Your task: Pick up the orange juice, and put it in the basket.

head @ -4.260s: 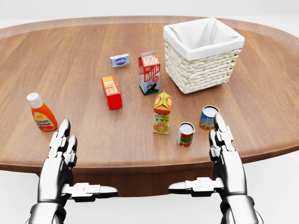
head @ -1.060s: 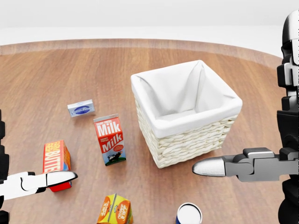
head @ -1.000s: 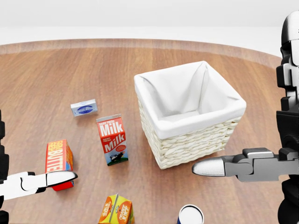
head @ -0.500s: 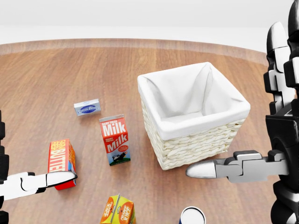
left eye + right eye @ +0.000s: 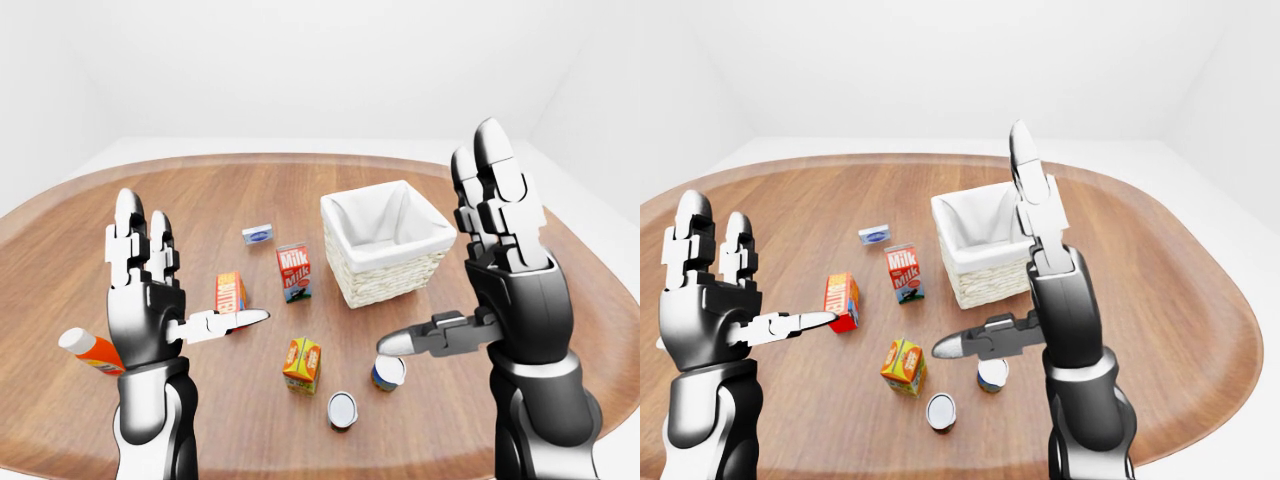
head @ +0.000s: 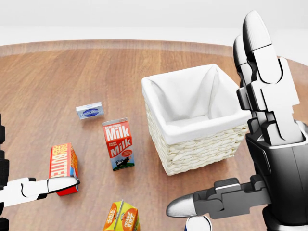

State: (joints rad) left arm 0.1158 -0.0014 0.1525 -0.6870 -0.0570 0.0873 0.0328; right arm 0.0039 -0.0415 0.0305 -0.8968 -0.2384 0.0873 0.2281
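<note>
The right hand [image 6: 260,144], fingers spread and empty, has swung left across the head view, now overlapping the basket [image 6: 192,144]. The orange juice carton [image 5: 302,364] stands untouched on the table [image 5: 120,200], beside the open left hand [image 5: 150,300].

Both hands, left hand [image 5: 150,300] and right hand [image 5: 510,270], are glossy black-and-silver, with segmented, silver-tipped fingers [image 5: 500,165].

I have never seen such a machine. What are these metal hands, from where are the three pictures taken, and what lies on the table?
The hands belong to a simulated humanoid robot. All three cameras sit on its head, looking over its arms. Its left hand and right hand are raised, open and empty. On the wooden table stand a lined basket, a milk carton, the orange juice, a butter box, a small blue box, two cans and a ketchup bottle.
</note>
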